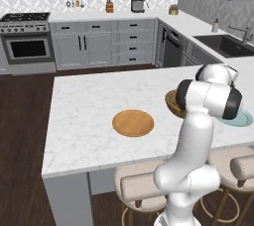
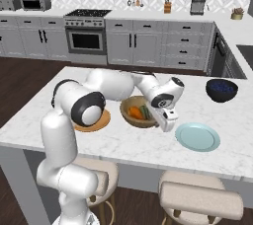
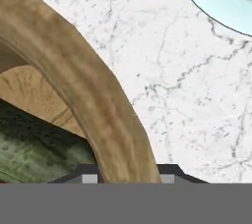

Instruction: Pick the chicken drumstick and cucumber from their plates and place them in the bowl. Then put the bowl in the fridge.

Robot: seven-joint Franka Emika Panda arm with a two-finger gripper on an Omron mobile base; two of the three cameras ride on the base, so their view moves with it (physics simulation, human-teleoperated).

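Now end effector (image 3: 129, 179) clamps bowl (image 3: 88, 95) rim.

wooden bowl (image 2: 134, 112) holding drumstick (image 2: 135, 113), cucumber (image 2: 144, 111)

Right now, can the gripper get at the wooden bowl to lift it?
Probably yes: the gripper has its jaws shut on the rim of the bowl, one inside, one outside, and nothing stands in the way.

No text, label, brand, number or sign is legible in any view.
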